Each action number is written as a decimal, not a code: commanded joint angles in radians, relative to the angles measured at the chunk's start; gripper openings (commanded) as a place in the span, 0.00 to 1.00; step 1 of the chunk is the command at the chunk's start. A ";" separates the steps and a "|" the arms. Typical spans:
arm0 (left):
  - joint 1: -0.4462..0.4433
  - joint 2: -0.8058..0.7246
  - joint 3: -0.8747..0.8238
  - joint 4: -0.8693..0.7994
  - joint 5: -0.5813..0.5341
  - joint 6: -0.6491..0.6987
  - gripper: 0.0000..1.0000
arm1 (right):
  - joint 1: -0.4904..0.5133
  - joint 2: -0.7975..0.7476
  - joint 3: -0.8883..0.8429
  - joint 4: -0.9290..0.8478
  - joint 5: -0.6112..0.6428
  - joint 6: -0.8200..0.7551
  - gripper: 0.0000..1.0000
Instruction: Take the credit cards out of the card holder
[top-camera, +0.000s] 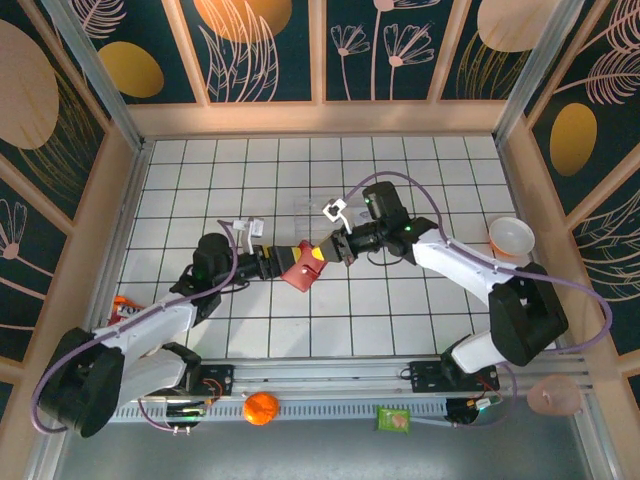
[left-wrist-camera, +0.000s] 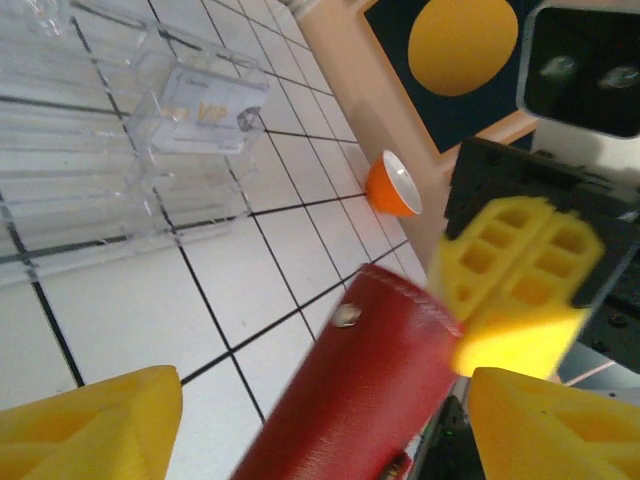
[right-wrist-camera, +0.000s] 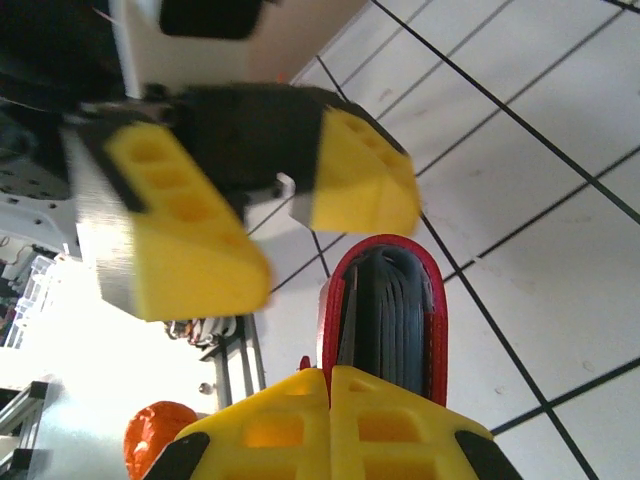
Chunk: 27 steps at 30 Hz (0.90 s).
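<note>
Card holder (top-camera: 301, 268) is pinched in closed right end effector (right-wrist-camera: 330, 390), left end effector (left-wrist-camera: 322, 425) open around it.

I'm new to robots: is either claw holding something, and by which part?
The right claw pinches the red card holder by one end; the left claw stands open at its other end.

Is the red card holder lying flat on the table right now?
No, the right gripper clamps the card holder by one end and holds it up off the tiled table.
</note>
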<state>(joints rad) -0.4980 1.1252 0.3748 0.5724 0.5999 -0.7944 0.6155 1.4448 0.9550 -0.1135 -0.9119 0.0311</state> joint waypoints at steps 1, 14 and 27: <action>-0.007 0.020 -0.017 0.206 0.110 -0.058 0.71 | -0.011 -0.025 0.023 0.021 -0.045 -0.020 0.00; -0.024 -0.008 0.021 0.103 0.138 0.000 0.45 | -0.036 0.081 0.127 0.000 -0.004 -0.035 0.00; -0.026 -0.048 0.024 0.037 0.040 0.012 0.30 | -0.038 0.128 0.221 -0.102 0.052 -0.102 0.00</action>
<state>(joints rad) -0.5110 1.1095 0.3725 0.6209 0.6418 -0.8024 0.5858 1.5574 1.1278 -0.2111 -0.8959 -0.0471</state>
